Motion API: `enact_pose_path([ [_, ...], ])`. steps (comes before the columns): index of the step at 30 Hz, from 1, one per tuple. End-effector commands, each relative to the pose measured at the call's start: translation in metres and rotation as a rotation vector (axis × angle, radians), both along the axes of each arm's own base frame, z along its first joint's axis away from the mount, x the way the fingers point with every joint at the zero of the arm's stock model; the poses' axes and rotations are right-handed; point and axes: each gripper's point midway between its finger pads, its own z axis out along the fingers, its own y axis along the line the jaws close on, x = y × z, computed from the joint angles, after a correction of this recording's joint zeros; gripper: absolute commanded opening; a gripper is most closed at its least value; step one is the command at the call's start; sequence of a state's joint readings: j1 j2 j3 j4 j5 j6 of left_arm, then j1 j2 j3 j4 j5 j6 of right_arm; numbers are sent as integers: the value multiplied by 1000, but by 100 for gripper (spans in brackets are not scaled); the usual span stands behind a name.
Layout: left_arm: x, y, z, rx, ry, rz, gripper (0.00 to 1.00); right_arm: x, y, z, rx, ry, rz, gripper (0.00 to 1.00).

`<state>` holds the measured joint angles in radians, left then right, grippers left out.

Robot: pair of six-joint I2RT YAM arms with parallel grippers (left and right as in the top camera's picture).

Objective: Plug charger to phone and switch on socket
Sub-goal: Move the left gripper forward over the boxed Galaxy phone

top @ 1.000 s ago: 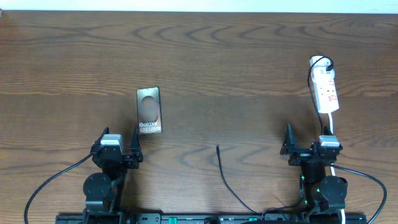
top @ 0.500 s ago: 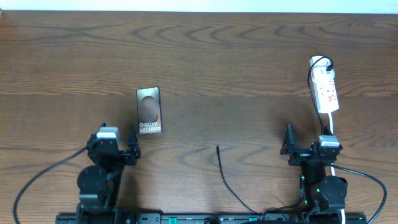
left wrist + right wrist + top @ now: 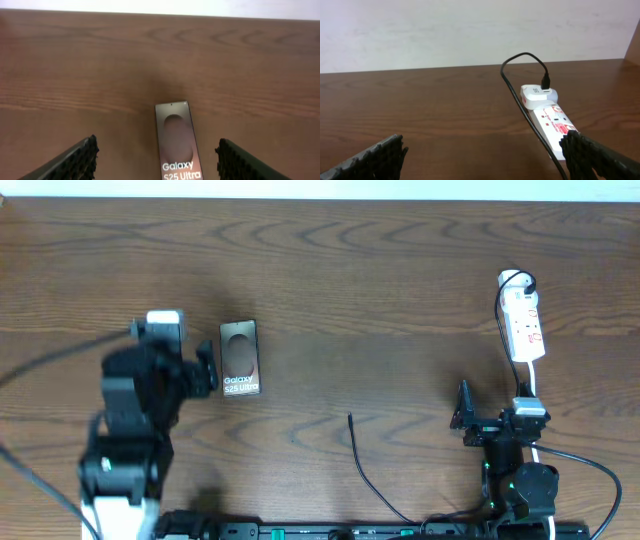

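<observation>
Wood table (image 3: 380, 270); nothing done yet, by the look. Flat phone (image 3: 240, 358) lies just beside left gripper (image 3: 206, 370), claw spread, empty. Loose charger (image 3: 352, 425) tip lies mid-table, unplugged. Right gripper (image 3: 461, 412) spread, empty, near socket (image 3: 524, 325); switching remains.

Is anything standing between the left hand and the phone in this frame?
Nothing visible does. In the left wrist view the phone lies flat on the bare table, framed by the fingers of the open left hand. The charger lies well off to the phone's right, out of that path.
</observation>
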<state>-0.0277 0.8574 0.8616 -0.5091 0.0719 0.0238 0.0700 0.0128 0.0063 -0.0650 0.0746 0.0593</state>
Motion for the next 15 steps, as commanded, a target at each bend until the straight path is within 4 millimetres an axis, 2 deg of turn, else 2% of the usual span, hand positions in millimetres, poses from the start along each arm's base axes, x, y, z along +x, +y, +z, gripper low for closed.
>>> enact_pose_path([
  [1, 19, 2, 24, 10, 49, 8, 74, 0, 2, -1, -12, 4, 12, 99],
  [5, 39, -2, 30, -1, 191, -11, 75, 0, 2, -1, -12, 4, 12, 99],
  [8, 48, -3, 27, -3, 303, -15, 75, 0, 2, -1, -12, 4, 12, 99],
  [15, 65, -9, -9, -24, 463, -36, 75, 0, 2, -1, -12, 4, 12, 99],
])
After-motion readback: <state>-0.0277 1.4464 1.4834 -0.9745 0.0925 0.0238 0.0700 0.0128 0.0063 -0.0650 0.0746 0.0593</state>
